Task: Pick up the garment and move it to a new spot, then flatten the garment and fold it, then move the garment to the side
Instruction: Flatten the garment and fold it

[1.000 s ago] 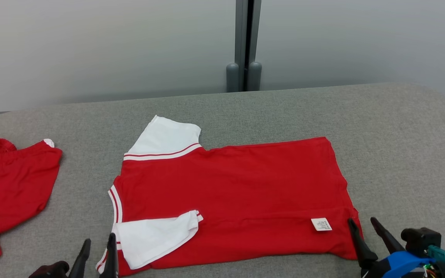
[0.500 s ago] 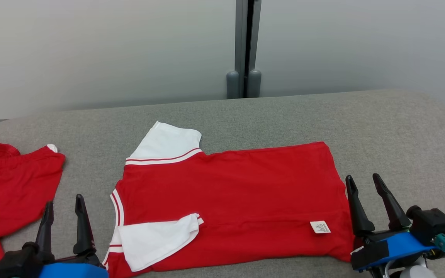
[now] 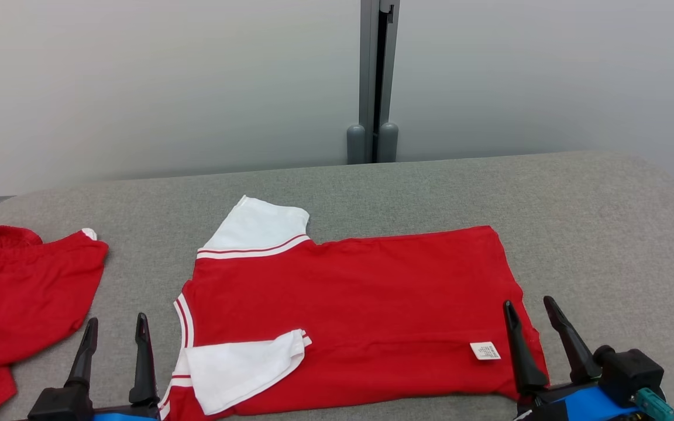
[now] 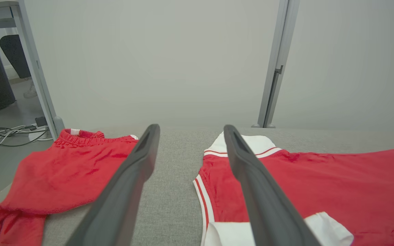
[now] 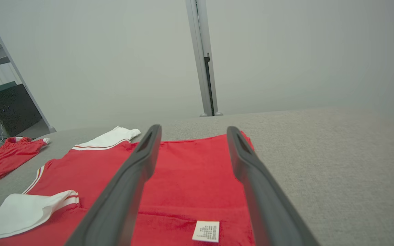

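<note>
The garment [image 3: 360,304] is a red top lying flat on the grey tabletop [image 3: 606,234], approx. in the middle & close to the near edge. Its long side runs L to R, along that near edge. The neck end points to the L edge & the bottom hem points to the R edge. The neck band [image 3: 182,316] has red & white stripes. The far sleeve [image 3: 258,225] is white w/ a thin red line & sticks out toward the far edge. The near sleeve [image 3: 237,368] is white too, folded in so it lies on top of the red body. The red part looks smooth, w/ one soft crease running L to R on the near side. A small white tag [image 3: 485,351] w/ tiny print sits on the cloth by the garment's near R corner. The L gripper [image 3: 116,318] is at the near edge, just L of the neck end, over the bare grey strip btw the garment & the other red cloth [image 3: 21,292]. Its fingers are wide apart & hold nothing. The R gripper [image 3: 528,302] is at the near edge by the hem, fingers wide apart, nothing in them. One finger is seen over the garment's near R corner, the other over bare grey just past the hem; can't tell if either one touches. The other red cloth lies bunched at the L edge, apart from the garment. Behind the far edge is a pale wall [image 3: 138,88] w/ a grey post [image 3: 377,76].
</note>
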Robot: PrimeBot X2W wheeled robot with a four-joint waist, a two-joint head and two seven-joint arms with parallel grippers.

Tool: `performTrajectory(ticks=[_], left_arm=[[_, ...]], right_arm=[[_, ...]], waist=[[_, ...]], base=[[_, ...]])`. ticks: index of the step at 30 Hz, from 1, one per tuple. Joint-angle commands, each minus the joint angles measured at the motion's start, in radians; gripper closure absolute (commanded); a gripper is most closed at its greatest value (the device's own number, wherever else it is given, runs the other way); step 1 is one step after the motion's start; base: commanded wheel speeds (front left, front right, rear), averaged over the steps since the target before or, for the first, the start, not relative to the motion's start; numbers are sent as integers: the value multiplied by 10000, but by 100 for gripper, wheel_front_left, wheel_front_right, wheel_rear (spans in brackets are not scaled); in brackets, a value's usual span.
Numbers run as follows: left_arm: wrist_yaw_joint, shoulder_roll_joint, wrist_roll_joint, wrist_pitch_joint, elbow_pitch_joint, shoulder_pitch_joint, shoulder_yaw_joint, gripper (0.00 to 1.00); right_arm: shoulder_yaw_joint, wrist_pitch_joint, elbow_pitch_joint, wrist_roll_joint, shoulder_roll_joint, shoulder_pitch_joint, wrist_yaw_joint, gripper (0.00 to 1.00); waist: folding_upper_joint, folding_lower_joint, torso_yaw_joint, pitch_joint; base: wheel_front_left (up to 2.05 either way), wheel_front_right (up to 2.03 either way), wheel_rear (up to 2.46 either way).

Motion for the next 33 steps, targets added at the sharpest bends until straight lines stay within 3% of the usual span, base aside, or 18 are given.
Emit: performTrajectory(ticks=[1,25,33], left_arm=[[-38,-19,64,-47,68,69,-31,0],[-116,-100,322,-46,844,187,-71,0],[-96,55,172,-46,993,-494,-3,0]], right_arm=[[49,-31,48,19,40,191,1,0],[43,-32,599,-97,103,409,1,0],[-124,-34,879,-375,97,-328,1,0]], waist=[[0,0,14,-22],[0,0,63,-272],[0,0,-15,-90]], base=[[0,0,0],[0,0,0],[0,0,0]])
